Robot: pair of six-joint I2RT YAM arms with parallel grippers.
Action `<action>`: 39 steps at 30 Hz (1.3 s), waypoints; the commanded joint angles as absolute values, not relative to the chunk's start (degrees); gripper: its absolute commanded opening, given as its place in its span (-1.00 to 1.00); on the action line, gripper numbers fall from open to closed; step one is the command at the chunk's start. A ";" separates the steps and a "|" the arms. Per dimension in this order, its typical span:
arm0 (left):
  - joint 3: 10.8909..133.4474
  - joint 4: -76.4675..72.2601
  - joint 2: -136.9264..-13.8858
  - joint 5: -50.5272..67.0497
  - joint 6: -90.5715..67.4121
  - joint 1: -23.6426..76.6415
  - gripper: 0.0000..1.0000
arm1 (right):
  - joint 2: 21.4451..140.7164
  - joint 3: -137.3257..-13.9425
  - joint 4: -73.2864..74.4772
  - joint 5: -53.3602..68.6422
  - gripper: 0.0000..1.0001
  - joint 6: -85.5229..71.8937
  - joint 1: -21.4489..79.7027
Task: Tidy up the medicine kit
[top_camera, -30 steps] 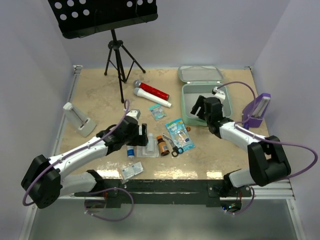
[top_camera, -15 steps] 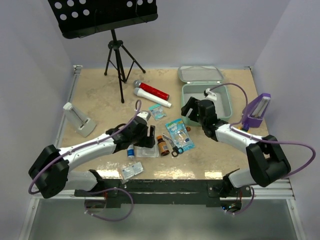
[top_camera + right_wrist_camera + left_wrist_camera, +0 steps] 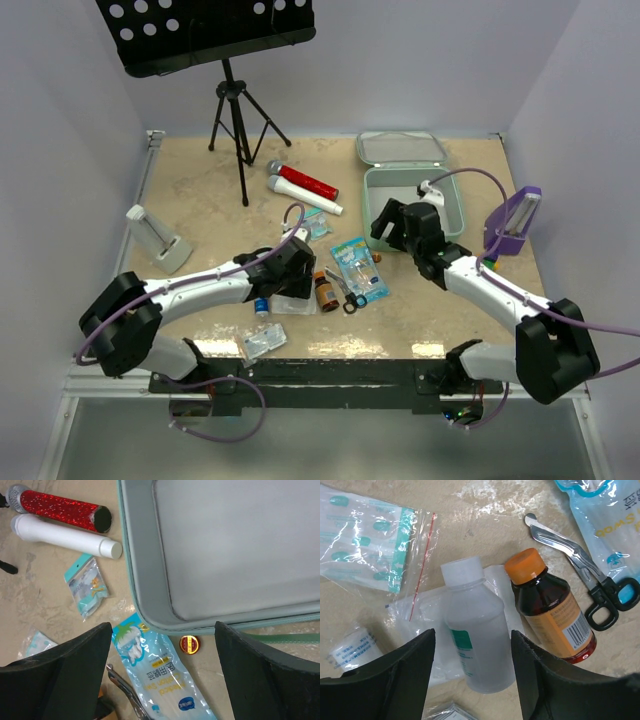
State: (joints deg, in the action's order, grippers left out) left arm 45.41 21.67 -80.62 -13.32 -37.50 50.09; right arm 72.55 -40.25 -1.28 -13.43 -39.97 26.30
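The kit point(image 3: 400, 188) sits open under and beyond the right end effector point(image 3: 392, 222), with its lid point(image 3: 401, 148) lying further back on the surface point(image 3: 200, 200). Its floor looks bare in the right wrist view, so by my reading the packing has barely begun.

Over the last second the right end effector has risen a little above the kit's near-left corner. Its jaws have spread wide and hold nothing.

The left end effector point(image 3: 472, 637) has slid right and forward over the clutter, and its jaws are narrowing. They stand apart either side of the clear bottle point(image 3: 470, 610), with a gap on each side and no grip yet. This looks like the first pick for the kit.

Room is tight there:
- The amber bottle point(image 3: 550, 605) lies just beside the right finger.
- The scissors point(image 3: 590, 580) lie beyond the amber bottle.
- A small roll point(image 3: 355, 647) lies near the left finger.
- The clear bottle rests on a slippery bag point(image 3: 420, 610) that may drag along with it.

Below the right end effector, the kit's wall point(image 3: 150, 615) cuts across. A pouch point(image 3: 160, 670) and a red tin point(image 3: 189, 644) lie just outside the wall.
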 commanded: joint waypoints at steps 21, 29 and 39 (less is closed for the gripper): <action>46.58 18.55 -65.93 -18.11 -34.98 50.98 -0.59 | 74.27 -44.64 3.95 -20.30 0.81 -37.35 21.45; 46.58 11.61 -61.26 -12.40 -32.96 50.98 -0.68 | 77.33 -50.88 5.01 -23.30 0.72 -34.63 13.98; 47.37 6.60 -62.84 -9.93 -32.70 50.89 -0.76 | 83.23 -47.91 3.17 -15.74 0.41 -34.97 15.29</action>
